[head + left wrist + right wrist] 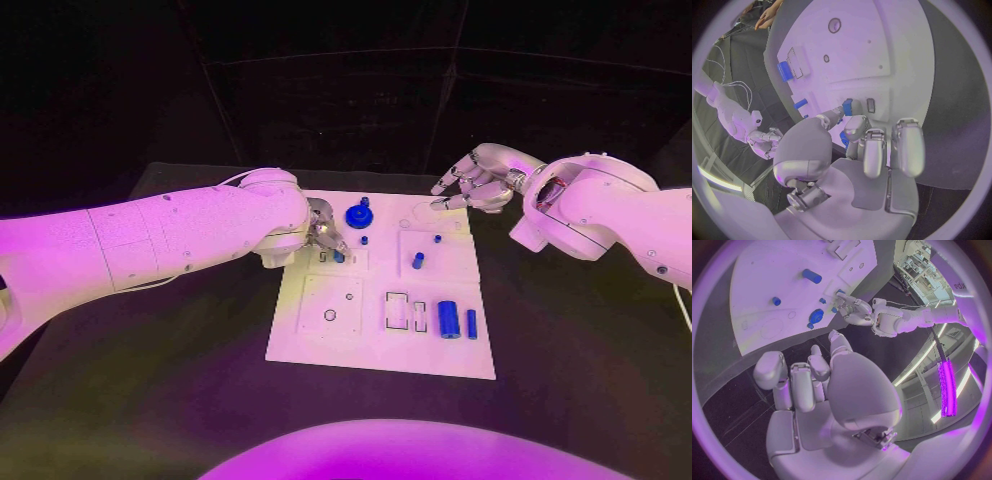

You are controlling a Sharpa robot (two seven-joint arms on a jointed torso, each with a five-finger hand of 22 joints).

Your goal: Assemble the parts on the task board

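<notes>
1. Nearest on the white rectangular task board point(378, 345): large blue cylinder point(449, 319) lying flat, thin blue pin point(472, 323) just beside it, both next to an outlined rectangular recess point(397, 310).
2. Mid-board: short blue peg point(418, 260) standing near the right half; tiny blue stud point(364, 240) between it and the far knob.
3. Left hand point(320, 240) reaching in over the board's left edge, fingers pointed down at a small square recess. In the left wrist view, thumb and fingers point(871, 145) closed round a small blue block point(847, 106), block touching the board beside a small slot point(871, 105). Held part mostly hidden in the head view; a blue tip visible under the hand.
4. Far end of board: round blue knob with a stem point(359, 215) standing just beyond the left hand.
5. Right hand point(473, 185) hovering above the board's far right corner, fingers loosely curled and apart, holding nothing. Right wrist view confirming bare palm and fingers point(798, 380), with the board, knob and left hand beyond.
</notes>
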